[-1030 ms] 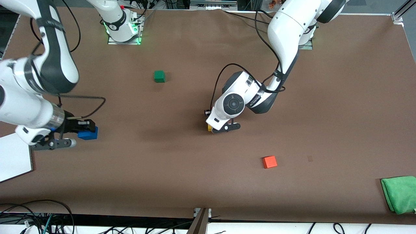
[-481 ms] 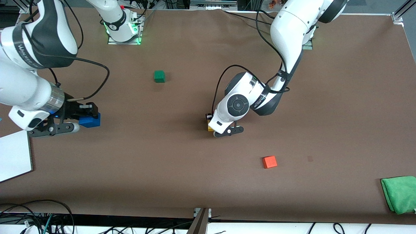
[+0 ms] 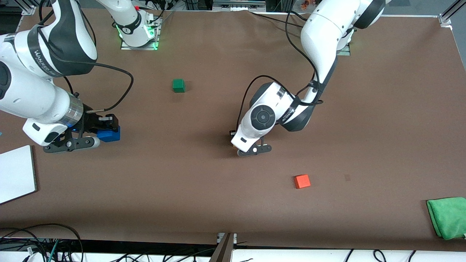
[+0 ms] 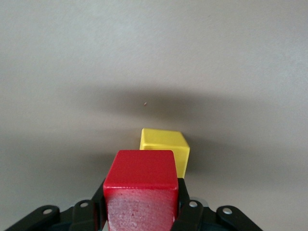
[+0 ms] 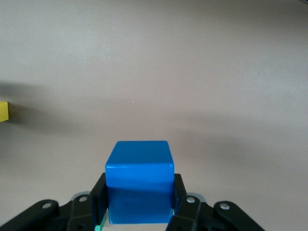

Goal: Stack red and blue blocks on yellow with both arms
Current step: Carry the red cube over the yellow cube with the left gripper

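I've got the left gripper (image 4: 139,211) clamped on the red block (image 4: 140,188), one finger pressed to each side of it, and my left wrist view shows the yellow cube (image 4: 164,150) sitting on the brown table (image 3: 364,127) just past the red one, its top face in plain sight. From the front view the left arm reaches down to the middle of the table and its wrist housing covers nearly everything there; I can only catch a sliver of yellow at the edge of the housing, so I can't tell from that view how high the red block sits over the cube. Over toward the right arm's end of the table, the right gripper (image 3: 100,133) is closed on the blue block (image 3: 108,134), carried in the air above bare table, and my right wrist view shows that block (image 5: 139,187) squeezed squarely between the two fingers. A green cube (image 3: 178,85) rests near the arms' bases, well apart from both grippers. An orange-red cube (image 3: 302,181) lies nearer to the front camera than the left gripper. A green cloth (image 3: 448,217) sits at the left arm's end of the table, and a white board (image 3: 16,173) at the right arm's end.
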You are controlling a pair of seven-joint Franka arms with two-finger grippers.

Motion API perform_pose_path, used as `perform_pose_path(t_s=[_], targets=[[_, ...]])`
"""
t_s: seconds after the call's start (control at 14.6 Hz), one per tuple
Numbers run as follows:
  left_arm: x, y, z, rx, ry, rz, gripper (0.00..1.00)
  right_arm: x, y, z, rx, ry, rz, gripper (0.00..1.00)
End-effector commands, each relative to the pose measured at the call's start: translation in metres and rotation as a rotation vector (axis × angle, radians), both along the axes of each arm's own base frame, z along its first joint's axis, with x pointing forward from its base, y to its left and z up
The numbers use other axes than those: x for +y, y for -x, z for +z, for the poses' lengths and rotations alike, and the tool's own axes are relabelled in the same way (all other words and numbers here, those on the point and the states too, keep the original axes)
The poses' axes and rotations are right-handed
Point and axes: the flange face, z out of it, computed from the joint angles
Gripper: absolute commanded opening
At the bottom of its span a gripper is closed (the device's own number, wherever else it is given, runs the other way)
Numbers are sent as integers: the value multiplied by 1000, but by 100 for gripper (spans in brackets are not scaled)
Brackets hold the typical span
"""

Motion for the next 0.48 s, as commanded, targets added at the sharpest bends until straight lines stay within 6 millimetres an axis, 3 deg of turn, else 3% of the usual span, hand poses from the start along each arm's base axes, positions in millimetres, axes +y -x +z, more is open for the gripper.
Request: perform_pose_path(t_s=[0.0,0.41], targets=[[-13,-6,-7,-37,-25,-19,0,15,3,7,3,-3,6,42],[-26,3,-7,-47,-32,-41,0,26,6,7,4,-4,16,42]])
